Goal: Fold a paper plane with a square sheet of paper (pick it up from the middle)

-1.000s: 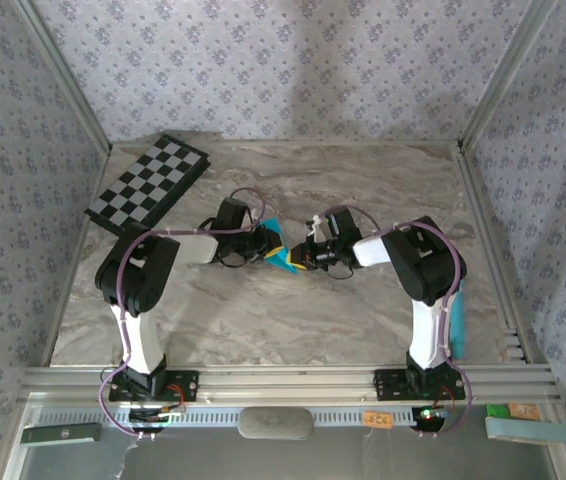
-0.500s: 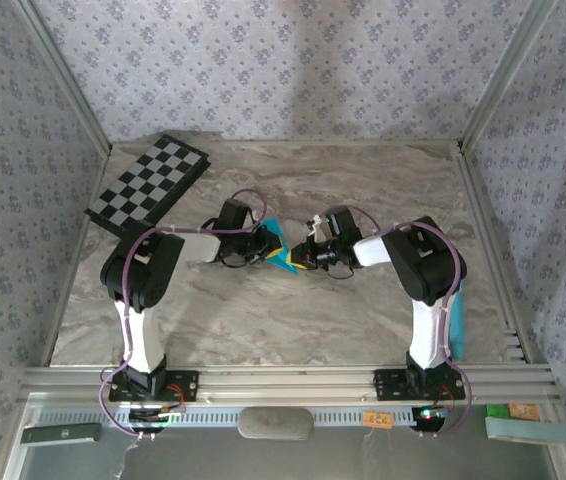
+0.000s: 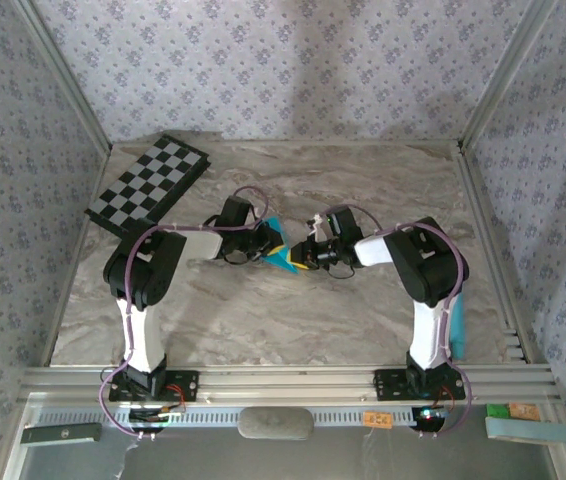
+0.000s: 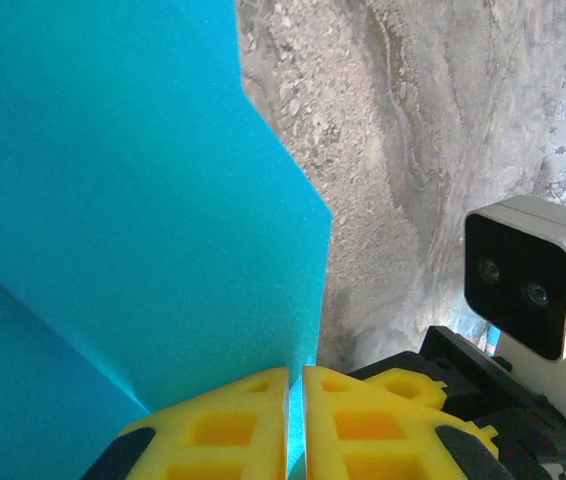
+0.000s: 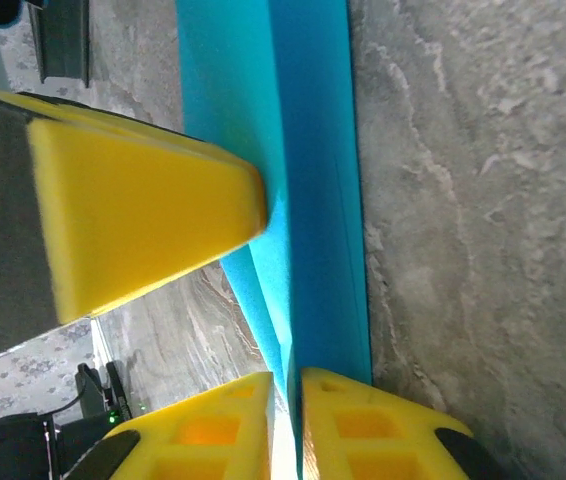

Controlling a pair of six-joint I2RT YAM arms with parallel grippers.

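The square sheet of paper (image 3: pixel 281 252), bright turquoise and partly folded, is held up at mid-table between my two grippers. My left gripper (image 3: pixel 266 243) comes in from the left. In the left wrist view its yellow fingertips (image 4: pixel 296 385) are shut on the sheet's lower edge (image 4: pixel 113 200), which stands as a broad panel with a slanted fold. My right gripper (image 3: pixel 303 255) meets it from the right. Its jaws (image 5: pixel 285 385) stand a narrow slit apart, with the folded strip of paper (image 5: pixel 308 150) between them, lying against the right finger. A left finger (image 5: pixel 143 220) presses the strip from the side.
A black-and-white checkerboard (image 3: pixel 148 185) lies at the table's back left. A long pale teal bar (image 3: pixel 456 325) leans by the right arm's base. Patterned walls and metal rails close in the marble table (image 3: pixel 263 320) on three sides.
My right jaws have parted slightly around the paper. The left arm's elbow has shifted a little to the right while its jaws closed tighter on the sheet.
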